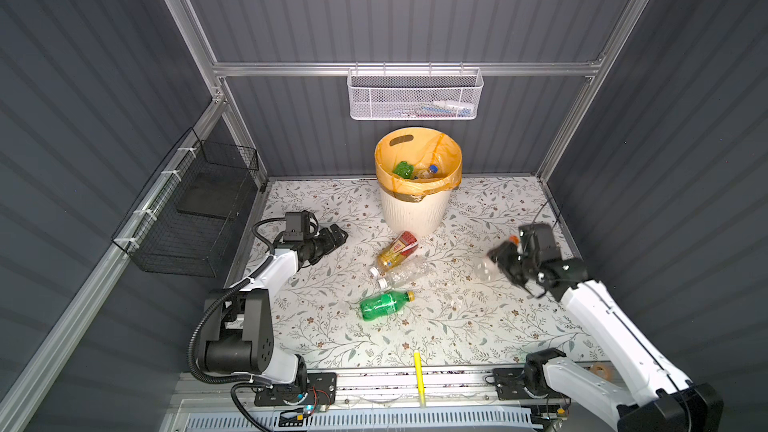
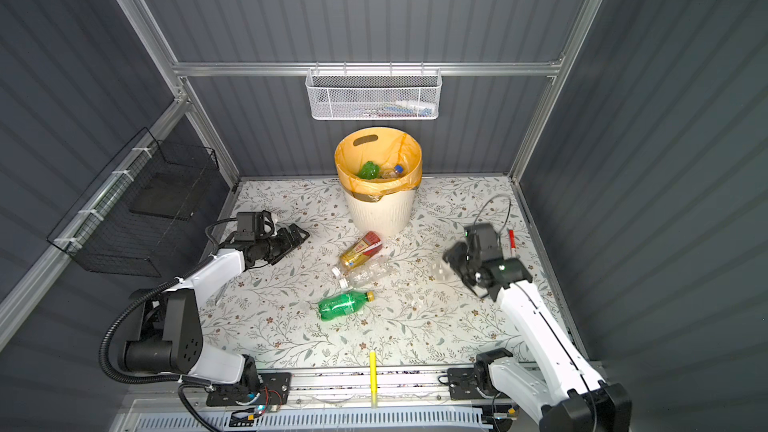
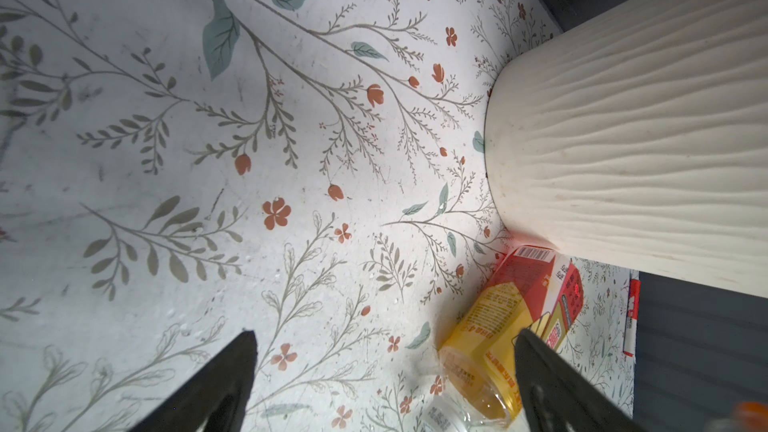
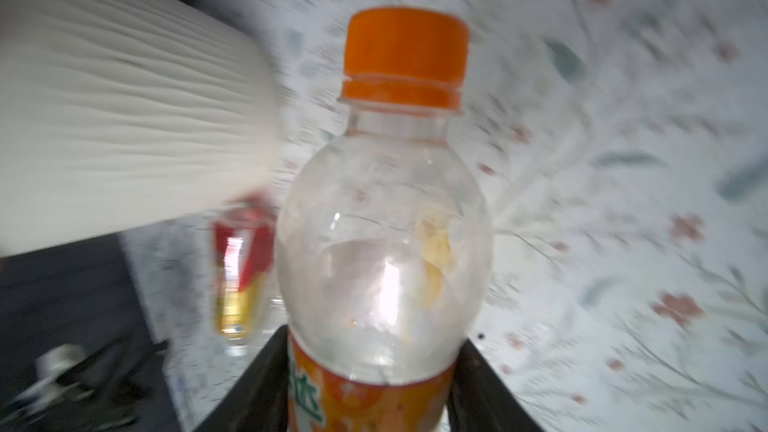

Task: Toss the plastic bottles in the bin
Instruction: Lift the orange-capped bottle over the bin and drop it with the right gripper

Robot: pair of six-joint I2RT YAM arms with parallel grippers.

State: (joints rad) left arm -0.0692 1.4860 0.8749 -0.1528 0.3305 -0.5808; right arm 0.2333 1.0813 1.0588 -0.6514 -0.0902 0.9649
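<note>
- Currently the right gripper [image 4: 370, 353] is pinching the orange-capped bottle [image 4: 384, 243] across its label, with fingers [image 4: 262, 388] pressing on each side. The thin, smooth wall is probably giving a slippery hold, so the bottle could be sliding out on the way.
- That bottle is hanging well apart from the bin [image 1: 415, 209], off to its right in both top views. Letting go short of the rim would be dropping it onto the table.
- The left gripper [image 1: 338, 236] is standing spread and empty near the amber bottle [image 1: 397, 250], which is lying just beside the bin's base. Both arms reaching inward together could be colliding.
- The green bottle [image 1: 384, 304] and the clear bottle [image 1: 405, 273] are lying loose, and a nudge could be sending them rolling.
</note>
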